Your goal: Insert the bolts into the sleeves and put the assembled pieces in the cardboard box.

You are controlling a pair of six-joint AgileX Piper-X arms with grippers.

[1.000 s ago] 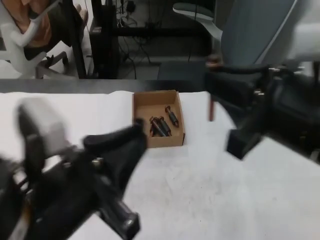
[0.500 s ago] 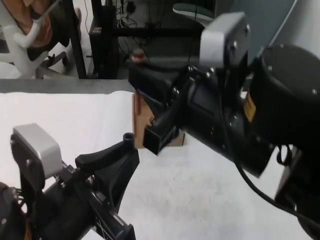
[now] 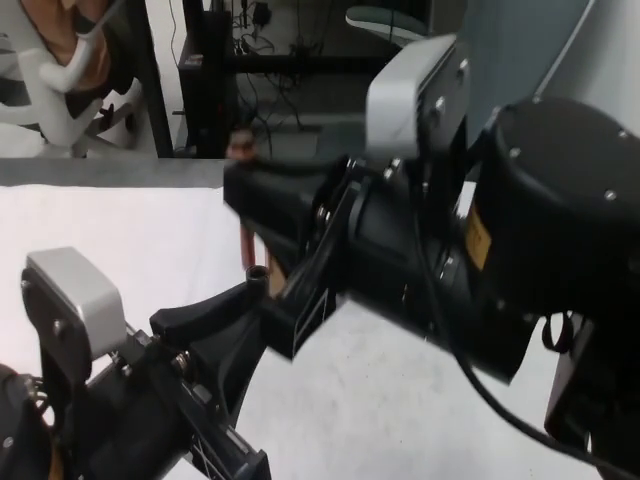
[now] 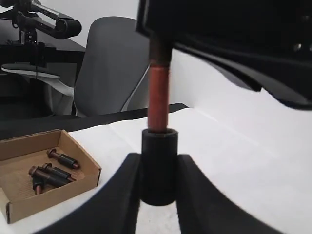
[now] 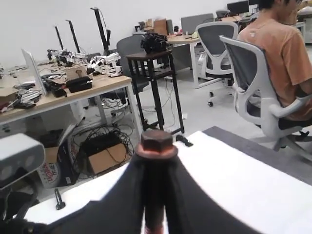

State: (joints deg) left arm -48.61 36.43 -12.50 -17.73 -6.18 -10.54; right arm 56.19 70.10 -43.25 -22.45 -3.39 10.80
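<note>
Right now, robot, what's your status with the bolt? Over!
Left gripper shut on black sleeve, upright. Right gripper shut on copper bolt, tip at sleeve mouth. Cardboard box holds assembled pieces. Nothing in the way.

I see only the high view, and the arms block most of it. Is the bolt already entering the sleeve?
Observer: Not yet. The left wrist view shows the bolt upright, with its lower end at the mouth of the sleeve. The whole shaft is outside.
Operator: Who holds the sleeve?
Observer: The left gripper is shut on it and holds it upright.
Operator: And is the bolt gripped near the head?
Observer: Yes. In the right wrist view the right gripper clamps it just below the head.
</note>
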